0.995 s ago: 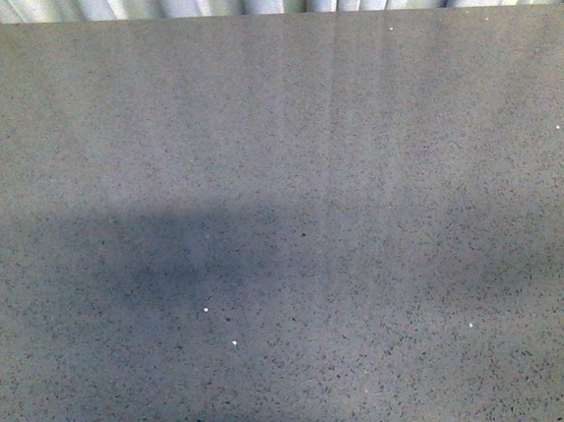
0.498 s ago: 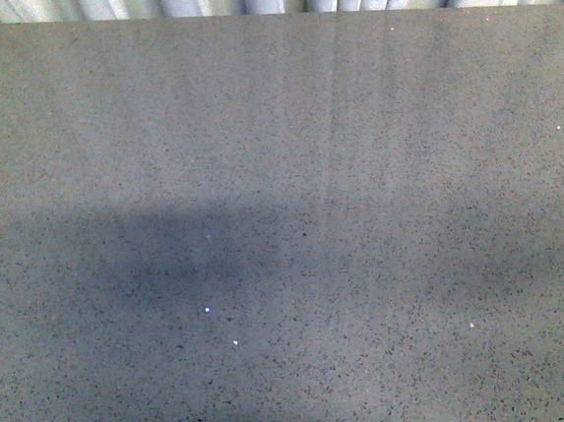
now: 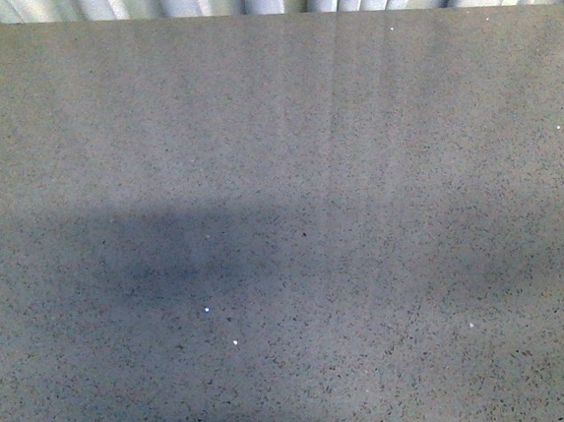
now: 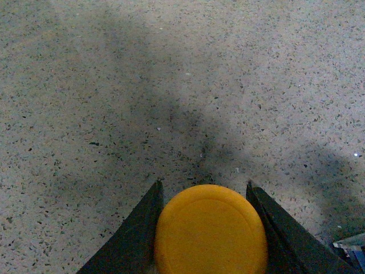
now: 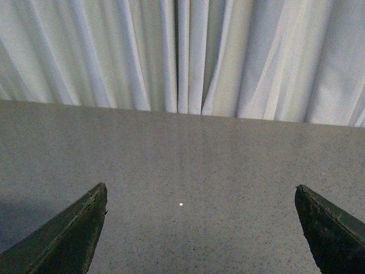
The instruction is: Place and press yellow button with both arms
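Observation:
In the left wrist view my left gripper point(image 4: 204, 185) is shut on the yellow button point(image 4: 210, 231). Its domed orange-yellow cap fills the gap between the two dark fingers point(image 4: 137, 237), with the button still on the speckled grey table point(image 4: 114, 85). The button's black body is hidden under the cap. In the right wrist view my right gripper point(image 5: 201, 191) is open and empty, its two dark fingertips point(image 5: 71, 234) wide apart over the table. Neither arm nor the button shows in the front view, only the table point(image 3: 279, 172) with a dark shadow at lower left.
White pleated curtains point(image 5: 182, 57) hang behind the table's far edge point(image 3: 265, 15). A small bluish object point(image 4: 349, 246) shows at the edge of the left wrist view. A few white specks lie on the tabletop point(image 3: 207, 309).
In the front view nothing has visibly changed.

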